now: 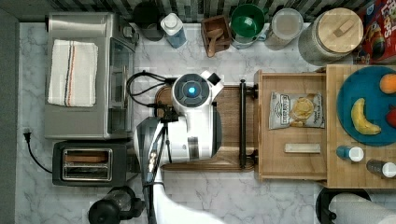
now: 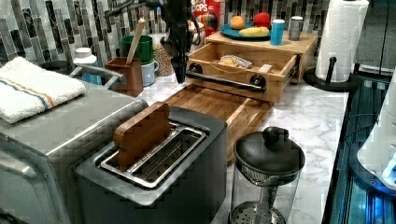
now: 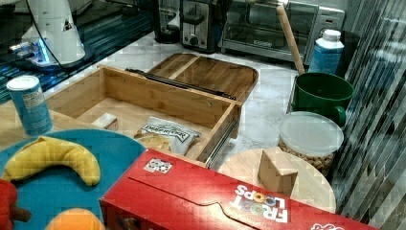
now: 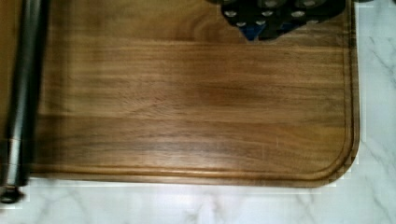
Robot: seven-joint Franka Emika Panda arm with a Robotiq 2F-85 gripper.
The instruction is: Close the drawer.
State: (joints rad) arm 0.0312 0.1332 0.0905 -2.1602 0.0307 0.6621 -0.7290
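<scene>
The shallow rectangular light-wood drawer (image 1: pixel 292 133) with its thin black bar handle (image 1: pixel 242 123) stands pulled fully out from under the light butcher-block top (image 1: pixel 338 172), its front overhanging the dark brown rounded-corner wooden tray (image 1: pixel 231 105) on the white marble desk (image 1: pixel 233 200); inside lie a crinkled snack bag (image 1: pixel 296 110) and a small pale block (image 1: pixel 302 148).

The white robot arm (image 1: pixel 194 119) hovers over the tray, and its dark hand (image 2: pixel 180 70) hangs just in front of the handle in the left view — its fingers are clenched.

To do this step well, I judge the hand should come down level with the drawer front and meet it near the middle of the bar, then press straight along the slide rails; an off-centre push could skew the box and make it bind.

The top view gives the drawer's full extension and the arm's alignment with the handle, but hides the hand beneath the arm; the left view shows the hand's height against the bar; the right view reveals the metal side rail (image 3: pixel 221 139); the wrist view shows the tray's grain and the bar at the edge — a sign the hand is beside the handle.
</scene>
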